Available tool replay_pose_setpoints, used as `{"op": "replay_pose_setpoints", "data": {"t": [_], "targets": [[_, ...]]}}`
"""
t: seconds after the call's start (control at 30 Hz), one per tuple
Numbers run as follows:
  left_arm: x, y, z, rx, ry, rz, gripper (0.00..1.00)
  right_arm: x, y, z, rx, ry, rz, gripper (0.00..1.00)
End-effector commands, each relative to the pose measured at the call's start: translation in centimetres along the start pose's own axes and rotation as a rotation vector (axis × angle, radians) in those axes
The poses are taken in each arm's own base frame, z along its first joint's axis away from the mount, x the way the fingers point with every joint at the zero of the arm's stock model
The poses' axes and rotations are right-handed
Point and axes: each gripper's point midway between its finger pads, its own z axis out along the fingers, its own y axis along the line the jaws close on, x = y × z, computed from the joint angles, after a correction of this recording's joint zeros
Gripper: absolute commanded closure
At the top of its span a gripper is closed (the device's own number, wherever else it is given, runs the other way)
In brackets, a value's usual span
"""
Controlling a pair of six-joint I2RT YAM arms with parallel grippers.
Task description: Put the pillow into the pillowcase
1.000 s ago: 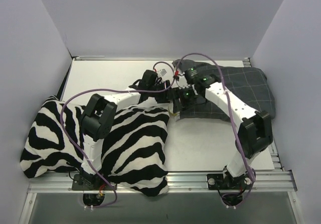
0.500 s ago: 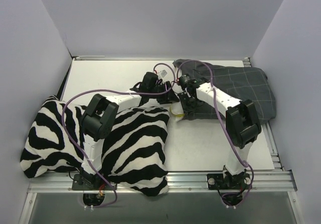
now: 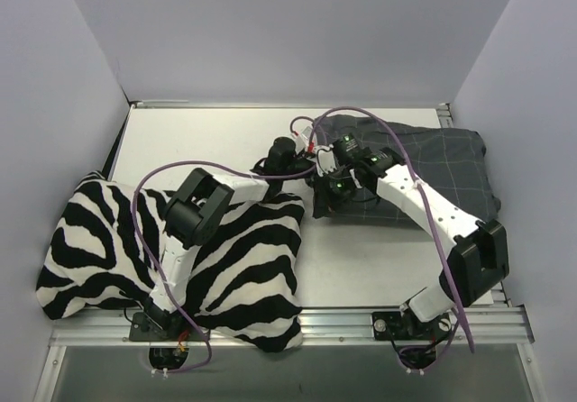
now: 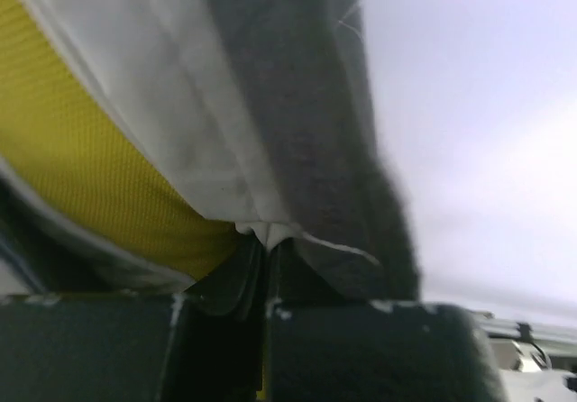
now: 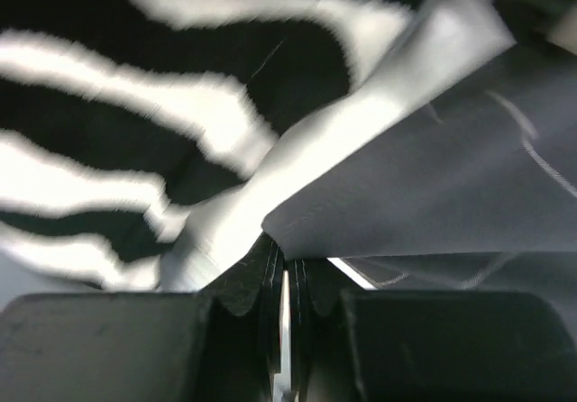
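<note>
The dark grey checked pillowcase (image 3: pixel 442 163) lies at the back right of the table, bulging. In the left wrist view the pillow's yellow side edge (image 4: pixel 90 177) and a white layer sit beside the pillowcase fabric (image 4: pixel 306 132). My left gripper (image 4: pixel 268 244) is shut, pinching the fabric edge at the case's mouth. In the right wrist view my right gripper (image 5: pixel 285 258) is shut on another part of the pillowcase's edge (image 5: pixel 433 186). From above, both grippers meet at the case's left end, the left gripper (image 3: pixel 311 169) behind the right gripper (image 3: pixel 323 202). The pillow is hidden there.
A large zebra-striped cushion (image 3: pixel 117 240) covers the front left of the white table (image 3: pixel 198 141), under the left arm, and ends just short of the case's mouth; it fills the background (image 5: pixel 135 86) in the right wrist view. Walls close in on three sides.
Both grippers have shut on the pillowcase's edge. The right arm has swung out to the right, the left arm has reached further right, and the pillowcase has flattened and shifted slightly.
</note>
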Motion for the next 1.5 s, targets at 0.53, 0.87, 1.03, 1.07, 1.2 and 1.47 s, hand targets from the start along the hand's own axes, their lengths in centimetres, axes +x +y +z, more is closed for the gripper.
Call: {"op": "replay_pose_setpoints", "data": {"t": [0.53,0.87,1.03,1.07,1.2,1.47], "targets": [[-2.1,-8.2,-7.7,0.022,-0.097,0.555,0.30,2.8,-0.4,-22.8,-0.120,-0.304,0.204,1.00],[-9.1,-5.8,-11.7,-0.281,-0.039,0.949,0.22,2.2,-2.6,-28.6,0.091,-0.513,0.287,1.00],[-6.6,-2.4,-11.1,-0.252,0.161,0.950,0.20,1.4,-2.8,-29.7,0.098,-0.553,0.308,1.00],[-6.1,-1.9,-11.1,-0.239,0.183,0.947,0.20,1.2,-2.8,-29.8,0.100,-0.559,0.306,1.00],[-5.3,0.8,-11.3,-0.254,0.239,1.000,0.19,0.7,-2.9,-30.4,0.108,-0.573,0.313,1.00],[-8.8,1.7,-8.0,-0.274,0.185,1.016,0.19,1.0,-2.5,-30.8,0.126,-0.572,0.313,1.00]]}}
